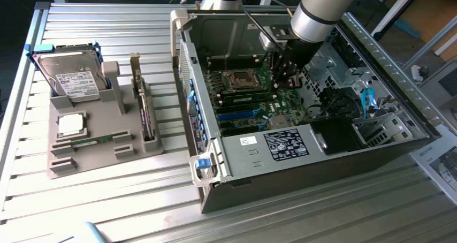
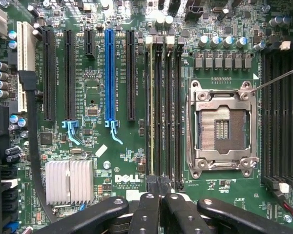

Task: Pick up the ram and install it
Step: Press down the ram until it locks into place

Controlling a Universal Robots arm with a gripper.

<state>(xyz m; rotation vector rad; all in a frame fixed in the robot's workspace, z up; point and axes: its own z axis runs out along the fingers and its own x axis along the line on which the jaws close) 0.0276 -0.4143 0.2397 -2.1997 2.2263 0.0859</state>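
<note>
My gripper [image 1: 286, 77] reaches down inside the open computer case [image 1: 236, 171], over the green motherboard [image 2: 95, 92] beside the processor socket [image 2: 222, 129]. In the wrist view my gripper [image 2: 158, 190] is shut, its black fingertips [image 2: 147, 207] pressed together at the near end of the memory slots. A thin yellow-green ram [image 2: 152, 112], seen edge-on, stands along one of these slots; I cannot tell whether the fingertips touch it. A second ram [image 1: 93, 141] stands on edge in the grey holder [image 1: 85, 165] at the exterior view's left.
The holder also carries a hard drive [image 1: 71, 80], a square silver processor chip [image 1: 70, 125] and an upright dark card [image 1: 146, 114]. Case walls, a silver-grey power supply [image 1: 339, 133] and blue cables [image 1: 367, 101] surround the arm. Black and blue expansion slots [image 2: 110, 73] lie beside the memory slots.
</note>
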